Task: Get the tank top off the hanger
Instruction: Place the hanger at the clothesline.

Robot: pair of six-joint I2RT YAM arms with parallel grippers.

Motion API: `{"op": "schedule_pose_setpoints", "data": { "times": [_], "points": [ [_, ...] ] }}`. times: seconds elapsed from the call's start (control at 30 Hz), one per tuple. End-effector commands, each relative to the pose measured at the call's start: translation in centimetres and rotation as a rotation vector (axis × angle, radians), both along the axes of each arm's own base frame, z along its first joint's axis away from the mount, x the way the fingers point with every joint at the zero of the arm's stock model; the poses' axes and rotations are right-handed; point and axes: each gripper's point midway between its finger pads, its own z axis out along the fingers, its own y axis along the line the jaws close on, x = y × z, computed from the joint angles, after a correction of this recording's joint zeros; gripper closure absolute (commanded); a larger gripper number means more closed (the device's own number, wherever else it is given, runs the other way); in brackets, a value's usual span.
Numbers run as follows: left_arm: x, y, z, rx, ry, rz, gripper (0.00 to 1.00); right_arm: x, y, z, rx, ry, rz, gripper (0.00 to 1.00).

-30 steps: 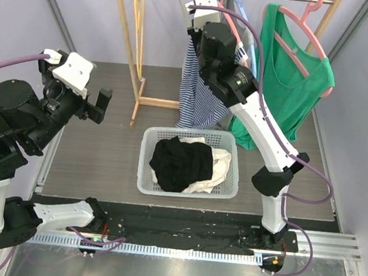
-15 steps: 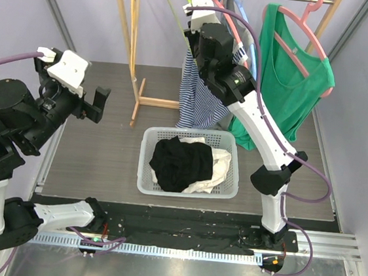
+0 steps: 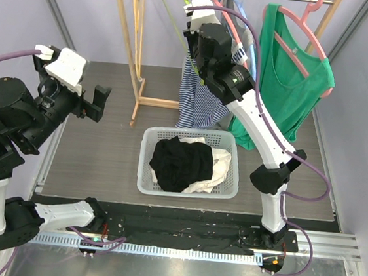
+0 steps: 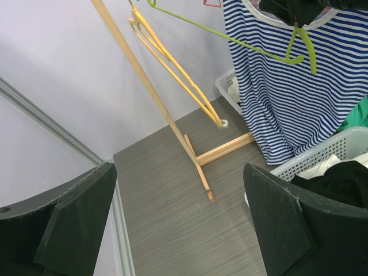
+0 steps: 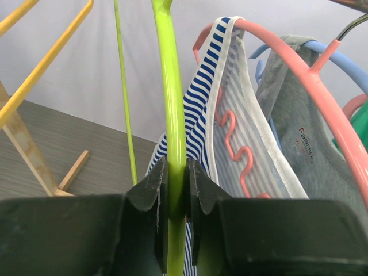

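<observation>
A blue-and-white striped tank top [image 3: 198, 97] hangs from the rail of the wooden rack. It also shows in the left wrist view [image 4: 293, 98] and the right wrist view [image 5: 213, 80], draped over a pink hanger [image 5: 299, 69]. My right gripper [image 3: 195, 14] [image 5: 175, 184] is up at the rail, shut on the bar of a lime green hanger [image 5: 172, 86] [image 4: 230, 37] in front of the striped top. My left gripper [image 3: 99, 103] [image 4: 178, 224] is open and empty, held above the floor left of the rack.
A green tank top [image 3: 296, 77] hangs on a pink hanger at the right. A grey garment [image 5: 299, 132] hangs behind the striped one. A yellow hanger [image 3: 138, 21] hangs by the rack post [image 4: 155, 98]. A white basket [image 3: 232, 182] of clothes stands below.
My right gripper has moved slightly down and back along with the green hanger. My left arm has barely moved.
</observation>
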Motion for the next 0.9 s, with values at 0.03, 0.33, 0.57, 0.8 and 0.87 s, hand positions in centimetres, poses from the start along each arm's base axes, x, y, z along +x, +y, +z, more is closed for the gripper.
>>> {"op": "schedule_pose_setpoints", "data": {
  "times": [0.03, 0.33, 0.57, 0.8, 0.87],
  "points": [
    [-0.1, -0.2, 1.1, -0.045, -0.020, -0.010, 0.03, -0.2, 3.2, -1.8, 0.016, 0.039, 0.095, 0.99],
    [0.0, -0.2, 1.1, -0.052, -0.016, -0.010, 0.03, -2.3, 6.7, -2.0, -0.011, 0.018, 0.145, 0.95],
    [-0.2, -0.4, 1.3, -0.066, -0.010, -0.023, 0.03, -3.7, 6.1, -1.9, 0.018, 0.035, 0.162, 0.41],
    [-0.4, -0.6, 1.6, -0.084, -0.010, -0.038, 0.04, -5.1, 5.2, -2.4, 0.042, 0.062, 0.185, 0.16],
    [-0.4, -0.6, 1.5, -0.083, -0.009, -0.038, 0.03, -5.4, 4.8, -2.2, 0.049, 0.063, 0.182, 0.13]
  ]
}}
